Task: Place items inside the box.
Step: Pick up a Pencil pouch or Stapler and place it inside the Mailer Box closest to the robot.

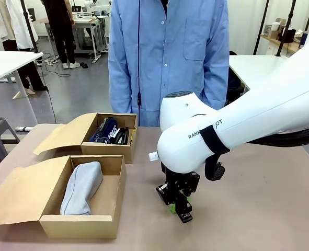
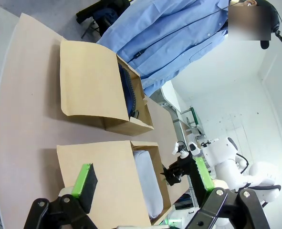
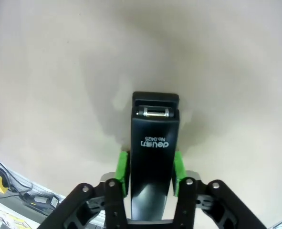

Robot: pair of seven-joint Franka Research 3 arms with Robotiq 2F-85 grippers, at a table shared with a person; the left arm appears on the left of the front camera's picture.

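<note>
The black stapler (image 3: pixel 155 148) on the surface (image 1: pixel 259 209) is pinched across its width by the right arm's jaws, with the nearer box (image 1: pixel 78 228) set to their left.

Bright, even light falls from overhead and leaves no hard shadows. In the front view the picture is sharp; a faint, soft shadow pools on the table (image 1: pixel 259 204) under the right gripper (image 1: pixel 178 208), and the inner walls of the near box (image 1: pixel 81 226) are mildly shaded. The left wrist view bends straight table edges into curves, its white wall (image 2: pixel 226 86) is almost washed out, and the left gripper (image 2: pixel 143 177) at the bottom edge looks slightly soft. In the right wrist view the black stapler (image 3: pixel 154 152) carries a dull sheen on top, a diffuse shadow spreads around it, and the left edge curves.
</note>
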